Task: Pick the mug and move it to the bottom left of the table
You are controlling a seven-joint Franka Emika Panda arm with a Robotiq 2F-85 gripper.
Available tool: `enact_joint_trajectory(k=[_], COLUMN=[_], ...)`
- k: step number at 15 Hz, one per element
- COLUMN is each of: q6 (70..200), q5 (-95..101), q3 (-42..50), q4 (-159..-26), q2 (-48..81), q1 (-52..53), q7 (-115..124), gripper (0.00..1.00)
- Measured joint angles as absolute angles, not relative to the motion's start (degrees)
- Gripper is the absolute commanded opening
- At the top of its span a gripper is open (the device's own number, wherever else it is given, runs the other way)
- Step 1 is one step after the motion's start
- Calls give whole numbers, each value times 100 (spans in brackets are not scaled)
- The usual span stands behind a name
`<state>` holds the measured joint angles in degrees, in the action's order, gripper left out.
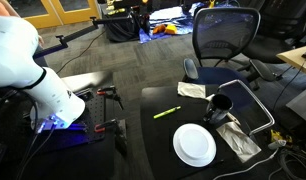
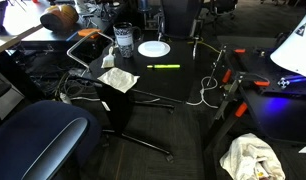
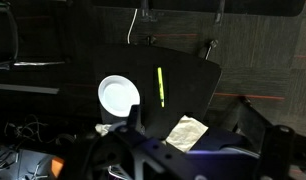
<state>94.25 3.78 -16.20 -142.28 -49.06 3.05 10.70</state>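
While the arm sits folded back off the counter, stage: pre-reach, nothing picked up
hand: by the blue glow at the arm's end, off the counter edge, touching nothing; fingers dark and blurred in the wrist view, spread wide open
mug: dark, upright on the counter, well apart from the hand, on the side far from it; same mug shows in both exterior views
between hand and mug: green-yellow marker lies nearest the hand; white plate further out, near the mug
clutter by mug: napkin near it on one side, crumpled cloth just beside it on the other
wrist view: looks at the whole counter from afar; plate, marker and napkin clear, mug not made out for sure
done: nothing, as far as the pictures show; mug sits among the clutter, not at a corner, not gripped
left: everything, i.e. reach out past the marker, come down over the mug, close on it, lift, carry to the bottom-left corner, set down, let go
progress guess: very start
target: which corner counts as bottom left is unclear; counter strip nearest the hand looks bare, likely room there
risk guess: plate and cloth crowd the mug, so a wide approach could nudge them; handle sticks out to one side
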Motion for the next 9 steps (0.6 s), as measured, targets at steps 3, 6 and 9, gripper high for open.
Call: enact_joint_trajectory(k=[3, 6, 9], q6=[9719, 10438, 11223], q5=[554, 807, 1087], q3=[-1558, -1357, -1018], q4=[-14226, -14214, -14158], q2=[-4758, -4307, -3657], q1=[323, 325, 318], q7=[957, 635, 252], gripper=[100, 100, 100])
